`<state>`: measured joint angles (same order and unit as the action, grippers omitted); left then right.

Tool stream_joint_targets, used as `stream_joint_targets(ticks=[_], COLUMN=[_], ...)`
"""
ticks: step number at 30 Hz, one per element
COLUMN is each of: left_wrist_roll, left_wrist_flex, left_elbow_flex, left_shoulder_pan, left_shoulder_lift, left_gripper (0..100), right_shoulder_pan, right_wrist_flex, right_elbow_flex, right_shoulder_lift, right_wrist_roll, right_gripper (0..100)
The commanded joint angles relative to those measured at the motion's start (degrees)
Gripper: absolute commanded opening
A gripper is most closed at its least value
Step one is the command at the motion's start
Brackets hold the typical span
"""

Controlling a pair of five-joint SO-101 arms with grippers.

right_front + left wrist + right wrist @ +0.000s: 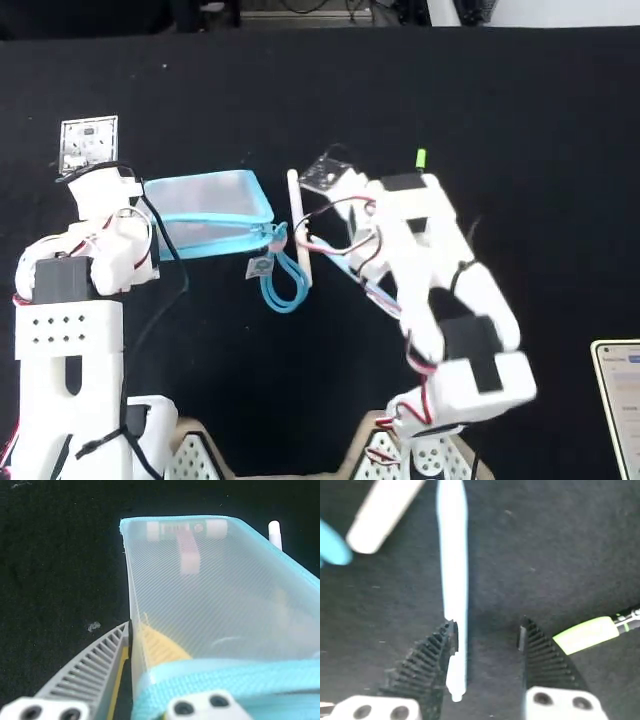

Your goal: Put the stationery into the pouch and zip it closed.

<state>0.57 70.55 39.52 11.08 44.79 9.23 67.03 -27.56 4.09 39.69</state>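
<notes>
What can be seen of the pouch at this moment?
The pouch is a translucent, ribbed, plastic-looking case edged with turquoise zip tape, with a blue cord loop at one end. It is held above the black table, its other end gripped by the left claw. Something yellow shows through its wall.

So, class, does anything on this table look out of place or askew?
Nothing looks damaged. Three pens lie scattered outside the pouch: a white pen beside it, a pale blue pen under the open right pincer, and a green pen farther off.
</notes>
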Motion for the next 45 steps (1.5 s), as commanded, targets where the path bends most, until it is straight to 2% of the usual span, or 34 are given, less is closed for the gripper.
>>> stream_joint_targets(ticks=[1,5,11,13,16,22,25,30,32,35,42,45], left_wrist_roll=[-0.79,-0.79,-0.88,-0.88,-0.88,-0.88,-0.88,-0.88,-0.88,-0.88,-0.79,-0.79], left_wrist_flex=[-0.26,0.0,0.0,0.0,0.0,0.0,0.0,0.09,0.09,0.09,0.09,0.09], left_elbow_flex=[1.54,1.54,1.54,1.54,1.54,1.54,1.45,1.54,1.54,1.54,1.54,1.54], left_shoulder_pan=[0.92,0.92,0.92,0.92,0.92,0.92,0.92,0.92,0.92,0.92,0.92,0.92], left_shoulder_lift=[-0.35,-0.35,-0.35,-0.35,-0.35,-0.35,-0.35,-0.35,-0.35,-0.35,-0.35,-0.35], left_gripper=[3,3,3,3,3,3,3,3,3,3,3,3], right_shoulder_pan=[6.07,6.68,2.02,0.44,-2.55,-9.05,-7.74,-4.22,-2.99,-1.32,3.6,3.52], right_wrist_flex=[-2.11,-12.13,-19.78,-18.37,-12.84,-0.7,0.44,0.97,2.02,2.55,-4.4,-8.7], right_elbow_flex=[-6.37,-12.44,-13.32,-11.38,-6.29,-0.4,-1.45,1.89,5.14,9.36,7.08,6.02], right_shoulder_lift=[-8.92,-10.95,-4.35,-1.45,0.04,-2.33,-1.36,1.1,1.45,1.8,3.47,6.55], right_wrist_roll=[-3.25,-4.75,-4.31,-3.87,-3.6,-5.89,-5.89,-6.51,-9.67,-14.07,-11.78,-11.52], right_gripper=[19.1,19.1,19.0,17.0,1.3,2.6,6.0,17.5,20.2,20.1,18.7,18.7])
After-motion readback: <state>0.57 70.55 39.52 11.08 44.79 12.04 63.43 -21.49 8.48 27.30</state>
